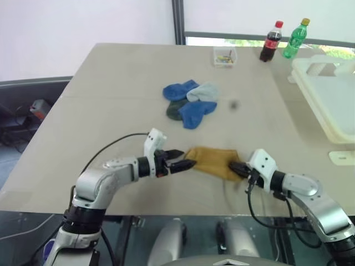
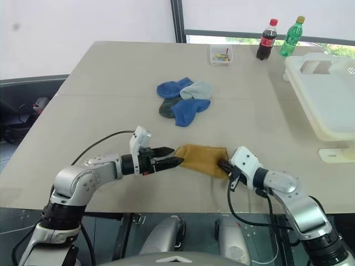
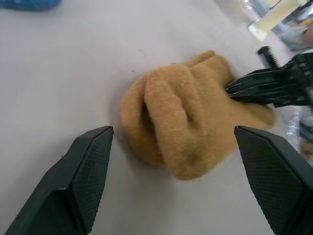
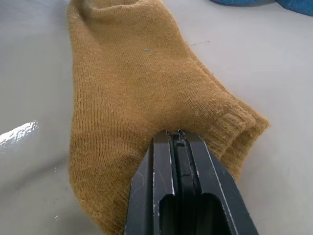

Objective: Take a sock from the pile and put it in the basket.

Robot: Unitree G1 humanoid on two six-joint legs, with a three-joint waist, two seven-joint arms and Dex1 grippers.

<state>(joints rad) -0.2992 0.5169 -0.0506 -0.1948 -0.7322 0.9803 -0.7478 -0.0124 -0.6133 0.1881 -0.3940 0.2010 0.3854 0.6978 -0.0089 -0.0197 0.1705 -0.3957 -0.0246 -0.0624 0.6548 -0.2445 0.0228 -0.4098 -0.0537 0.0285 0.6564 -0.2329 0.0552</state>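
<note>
Pinching the mustard sock (image 1: pixel 213 162) at its edge on the desk (image 1: pixel 111 100), my right hand (image 1: pixel 239 168) risks losing that thin grip on the lift toward the basket (image 1: pixel 333 105); my left hand (image 1: pixel 186 162) gapes wide just beside it.

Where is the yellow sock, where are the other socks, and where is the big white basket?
yellow sock (image 1: pixel 212 162): left eye view, middle of its body.
pile of socks (image 1: pixel 191 103): left eye view, where the blue and grey socks meet.
basket (image 2: pixel 327 131): right eye view, near rim.
</note>
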